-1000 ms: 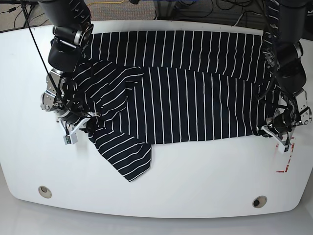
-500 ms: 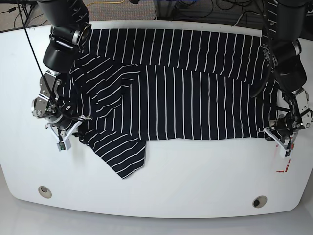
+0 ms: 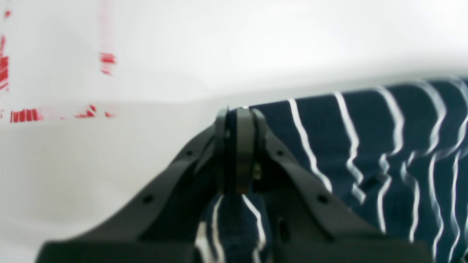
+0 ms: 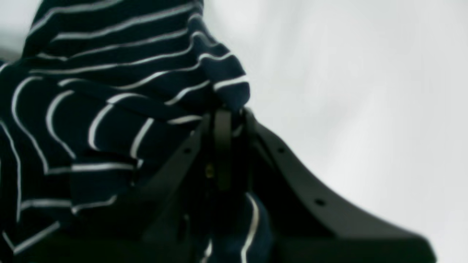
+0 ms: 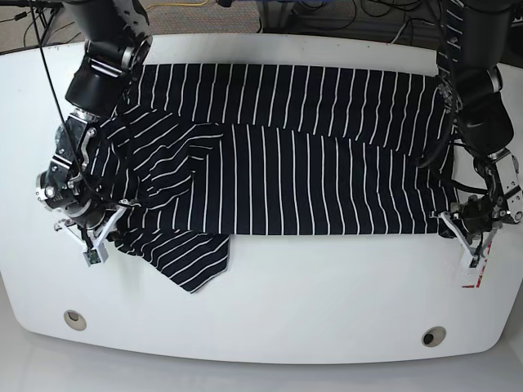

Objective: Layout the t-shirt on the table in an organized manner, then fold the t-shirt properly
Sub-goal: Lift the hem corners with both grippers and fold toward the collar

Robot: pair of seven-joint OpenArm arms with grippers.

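Left fingers [image 3: 237, 146]: pressed together, pinching a bit of striped cloth. A strip of the cloth shows below them in the left wrist view.
Right fingers [image 4: 223, 146]: pressed together too, with cloth bunched over and around the tips.
Left gripper [image 5: 467, 231]: holds a bottom corner of the t-shirt, near the table edge on the right side of the base view. It sits just above the red tape marks [image 5: 474, 278].
Right gripper [image 5: 100, 237]: holds the other end of the t-shirt, near the table edge on the left side of the base view.
T-shirt [image 5: 327, 171]: dark with thin white stripes. It lies across the far half of the table, pulled long between the two grippers. Its front edge is mostly straight. Near the right gripper the cloth is folded over itself, and one floppy piece sticks out toward the front edge.
Table [image 5: 310, 310]: white. The front part is bare, with two round metal holes [image 5: 75, 318] near the front corners.
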